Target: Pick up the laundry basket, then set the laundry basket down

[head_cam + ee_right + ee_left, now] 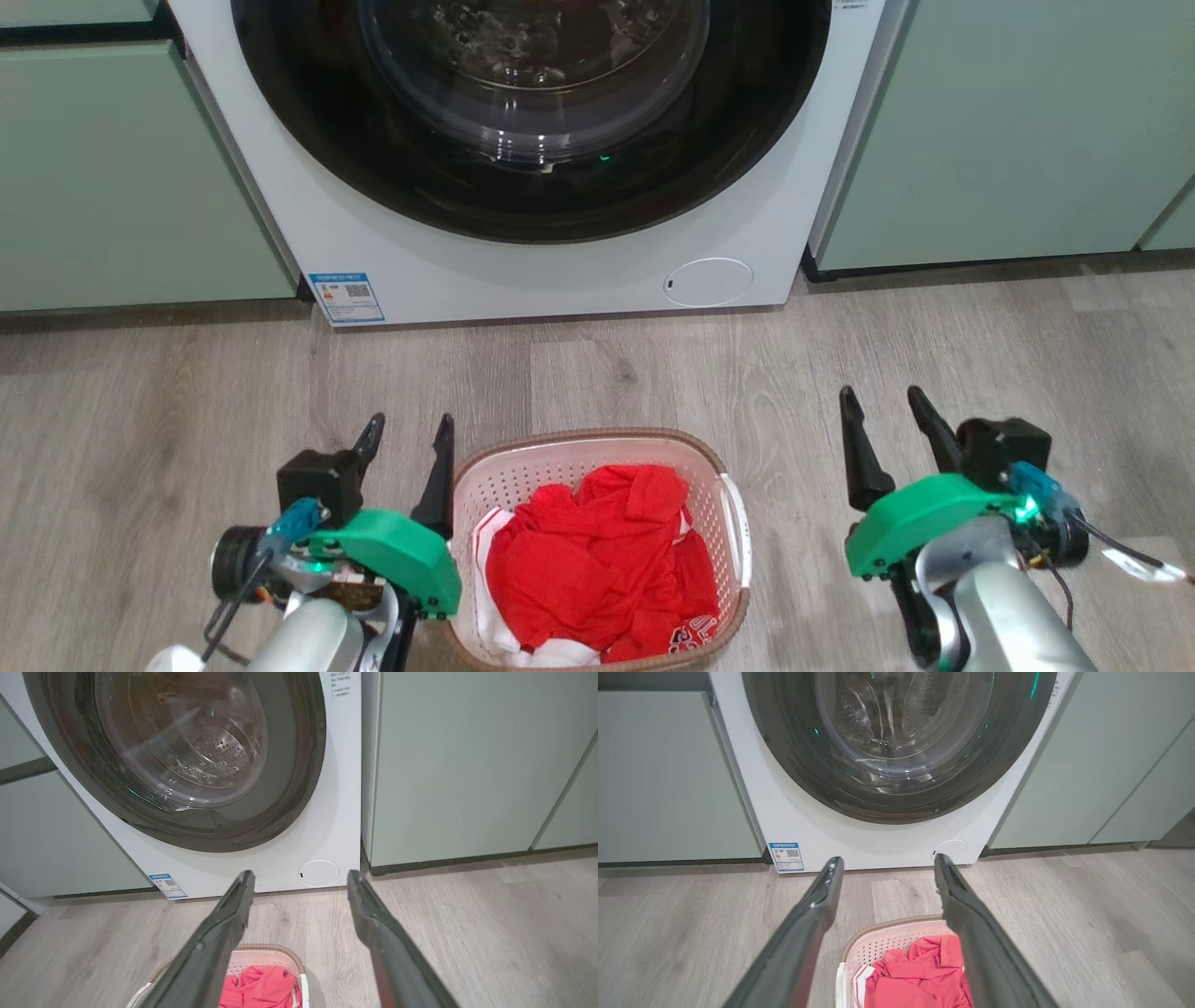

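laundry basket (523, 474) on floor (653, 364), bottom centre, red garment (597, 551) inside | left pincer (411, 422) spread, just beside basket's left rim | right pincer (880, 394) spread, lower right, apart from basket

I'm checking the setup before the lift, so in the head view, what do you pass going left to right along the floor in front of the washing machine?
left gripper → laundry basket, with red clothes in it → right gripper

1 laundry basket (588, 435), 1 washing machine (560, 271) w/ 1 blue sticker (346, 297); 1 left gripper (411, 422), 1 right gripper (880, 394), 2 fingers (439, 471) ea.
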Robot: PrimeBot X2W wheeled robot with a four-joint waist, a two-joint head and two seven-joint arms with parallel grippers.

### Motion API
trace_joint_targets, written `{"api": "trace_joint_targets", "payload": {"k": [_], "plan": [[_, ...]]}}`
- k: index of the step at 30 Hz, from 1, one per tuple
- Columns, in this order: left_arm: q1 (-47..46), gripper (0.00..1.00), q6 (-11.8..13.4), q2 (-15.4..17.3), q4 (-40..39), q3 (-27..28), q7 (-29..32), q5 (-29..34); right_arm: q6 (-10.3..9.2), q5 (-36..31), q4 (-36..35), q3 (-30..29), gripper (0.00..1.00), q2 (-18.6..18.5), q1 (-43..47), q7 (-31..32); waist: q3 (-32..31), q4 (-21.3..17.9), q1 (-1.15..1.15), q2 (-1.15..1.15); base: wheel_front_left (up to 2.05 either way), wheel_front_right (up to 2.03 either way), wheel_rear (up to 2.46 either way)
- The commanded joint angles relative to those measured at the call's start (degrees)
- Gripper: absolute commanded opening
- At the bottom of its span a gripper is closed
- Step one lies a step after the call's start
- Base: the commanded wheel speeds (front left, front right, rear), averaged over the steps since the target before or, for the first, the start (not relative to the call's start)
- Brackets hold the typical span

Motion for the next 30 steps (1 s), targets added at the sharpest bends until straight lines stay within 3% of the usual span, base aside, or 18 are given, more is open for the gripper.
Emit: {"api": "trace_joint_targets", "payload": {"k": [1, 18, 23, 30], "plan": [[-3.3, 1.0, -0.4, 0.5, -1.3, 1.4, -0.9, 1.3, 0.32, -2.0, -1.7, 1.4, 1.0, -0.5, -3.7, -0.9, 0.0, 0.0, 0.0, 0.0, 0.0, 0.0, 0.0], [-4.7, 1.0, -9.7, -4.3, 5.4, 4.5, -3.9, 6.7, 0.38, -13.5, -0.4, 4.7, 1.0, -0.6, -5.7, -3.8, -0.3, 0.4, 0.0, 0.0, 0.0, 0.0, 0.0], [-4.6, 1.0, -10.5, -5.4, 2.4, 7.0, -4.8, 10.4, 0.4, -16.3, -2.2, 5.3, 1.0, -0.7, -5.8, -4.7, -0.1, 0.7, 0.0, 0.0, 0.0, 0.0, 0.0], [-3.3, 1.0, -9.3, -7.4, -4.8, 12.8, -5.3, 15.4, 0.41, -15.4, -8.4, 4.1, 1.0, -0.7, -4.8, -5.3, 0.4, 1.1, 0.0, 0.0, 0.0, 0.0, 0.0]]}}
